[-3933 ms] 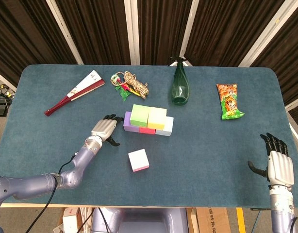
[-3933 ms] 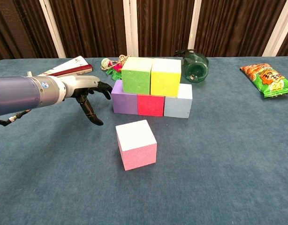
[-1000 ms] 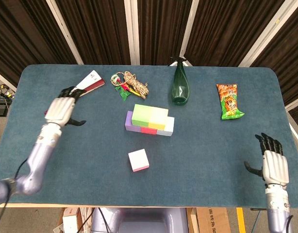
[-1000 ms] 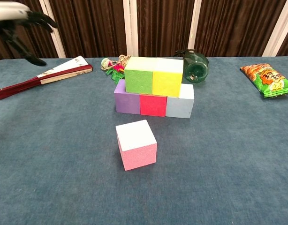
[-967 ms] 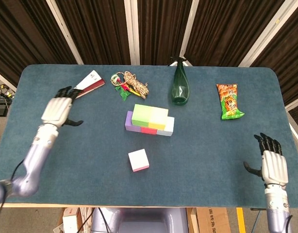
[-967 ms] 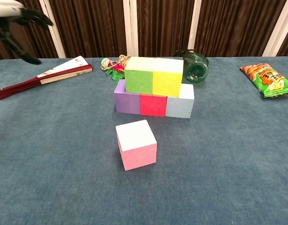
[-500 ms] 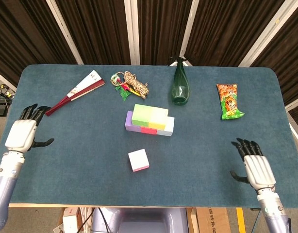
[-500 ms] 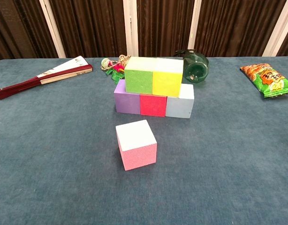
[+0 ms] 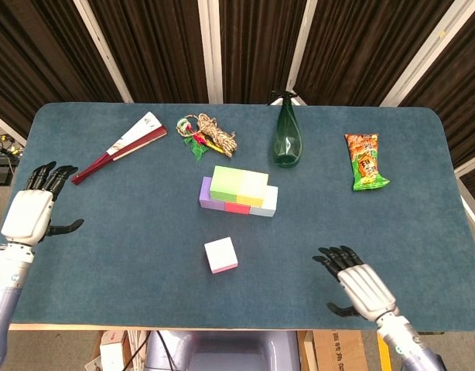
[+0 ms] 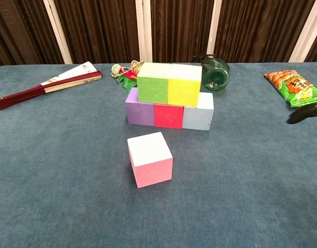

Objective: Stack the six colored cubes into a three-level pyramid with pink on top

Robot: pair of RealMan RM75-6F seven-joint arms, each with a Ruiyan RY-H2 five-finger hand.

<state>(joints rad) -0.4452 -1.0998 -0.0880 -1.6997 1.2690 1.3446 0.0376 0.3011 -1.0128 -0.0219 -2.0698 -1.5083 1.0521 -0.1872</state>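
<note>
On the blue table (image 9: 145,255), pink cube (image 9: 221,255) alone before my two-level cube stack (image 9: 237,192), my left hand (image 9: 29,212) and right hand (image 9: 361,290) spread, empty, well apart from it.

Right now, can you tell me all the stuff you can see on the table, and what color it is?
pink cube: one, pink with a white top, alone in front of the stack.
purple cube, red cube, pale blue cube: one each, bottom row, left to right.
green cube, yellow cube: one each, side by side on the top row.
folding fan: one, dark red and white, closed, back left.
rope bundle: one, tan with red and green bits, back middle.
bottle: one, dark green, lying down behind the stack.
snack bag: one, orange and green, right.
table: one, blue cloth.
left hand: open, left edge.
right hand: open, front right.
</note>
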